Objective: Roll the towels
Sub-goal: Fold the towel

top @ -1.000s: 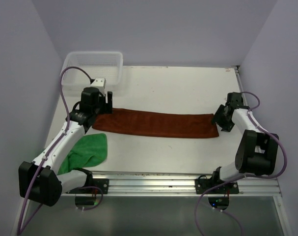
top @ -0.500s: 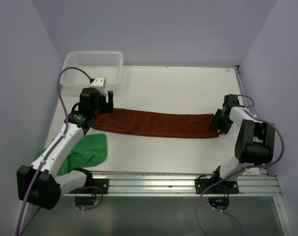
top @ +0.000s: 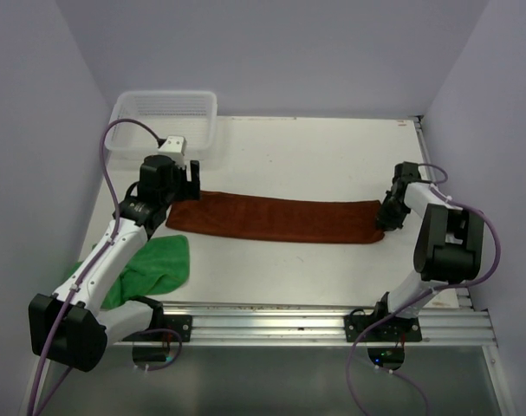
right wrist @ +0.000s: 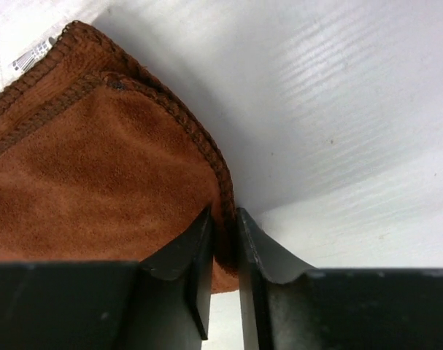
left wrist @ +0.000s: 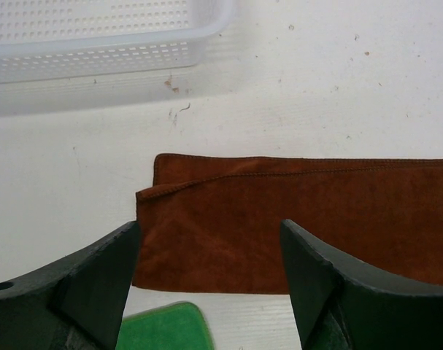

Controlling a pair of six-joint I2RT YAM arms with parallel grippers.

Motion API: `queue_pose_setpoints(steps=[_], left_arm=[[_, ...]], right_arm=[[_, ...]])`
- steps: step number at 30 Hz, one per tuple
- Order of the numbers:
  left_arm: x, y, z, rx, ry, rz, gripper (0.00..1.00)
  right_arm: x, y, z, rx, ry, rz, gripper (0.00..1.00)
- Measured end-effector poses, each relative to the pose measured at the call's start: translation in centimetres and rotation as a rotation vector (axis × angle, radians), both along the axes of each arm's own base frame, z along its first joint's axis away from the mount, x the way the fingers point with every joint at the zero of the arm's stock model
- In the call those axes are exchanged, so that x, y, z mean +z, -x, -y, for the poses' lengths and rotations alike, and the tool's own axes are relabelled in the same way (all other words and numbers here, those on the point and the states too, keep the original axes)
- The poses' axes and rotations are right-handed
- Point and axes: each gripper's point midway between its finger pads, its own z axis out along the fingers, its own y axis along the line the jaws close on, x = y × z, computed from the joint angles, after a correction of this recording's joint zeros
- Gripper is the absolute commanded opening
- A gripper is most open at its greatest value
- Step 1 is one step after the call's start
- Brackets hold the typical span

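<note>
Honestly, brown towel looks floppy (light terry), so grab the hem: right gripper pinches its corner, left gripper gapes wide.

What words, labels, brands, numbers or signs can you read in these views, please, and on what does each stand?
No legible text: the rust-brown towel, the green towel, the white mesh basket and the table show no writing.
Pale tag at the rust-brown towel's corner, right wrist view: too blurred to read.
</note>
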Motion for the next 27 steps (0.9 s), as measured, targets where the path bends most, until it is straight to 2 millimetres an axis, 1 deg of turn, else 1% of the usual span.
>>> queue_pose_setpoints(steps=[2,3,6,9,13,18,20,22,24,26,27], left_arm=[[0.0,0.0,0.0,0.000,0.000,0.000,0.81],[0.0,0.0,0.0,0.000,0.000,0.000,0.81],[0.0,0.0,0.0,-0.001,0.000,0.000,0.81],[0.0,0.1,0.3,-0.007,0.000,0.000,0.81],[0.0,0.1,0.5,-0.016,0.001,-0.001,0.82],[0.0,0.2,0.9,-0.029,0.004,-0.002,0.82],[0.0,0.3,1.1,-0.037,0.004,-0.002,0.82],[0.0,0.4,1.5,-0.047,0.004,-0.002,0.83],[0.0,0.5,1.9,-0.058,0.004,-0.003,0.83],[0.0,0.6,2.1,-0.066,0.004,-0.003,0.83],[0.0,0.6,2.2,-0.069,0.005,-0.003,0.84]], right_arm=[[0.2,-0.5,0.1,0.001,0.008,0.002,0.09],[0.3,-0.6,0.2,0.003,0.016,0.001,0.01],[1.4,-1.1,1.3,-0.007,0.074,-0.005,0.00],[3.3,-1.6,2.8,-0.026,0.155,0.009,0.00],[7.6,-1.7,4.5,-0.062,0.255,0.072,0.00],[14.6,-1.9,5.9,-0.112,0.348,0.211,0.00],[16.8,-2.1,6.2,-0.126,0.370,0.255,0.00],[18.9,-2.4,6.3,-0.122,0.384,0.287,0.00],[20.5,-2.8,6.1,-0.103,0.397,0.312,0.00],[21.5,-3.2,5.2,-0.064,0.407,0.329,0.00],[21.8,-3.4,4.3,-0.031,0.405,0.333,0.00]])
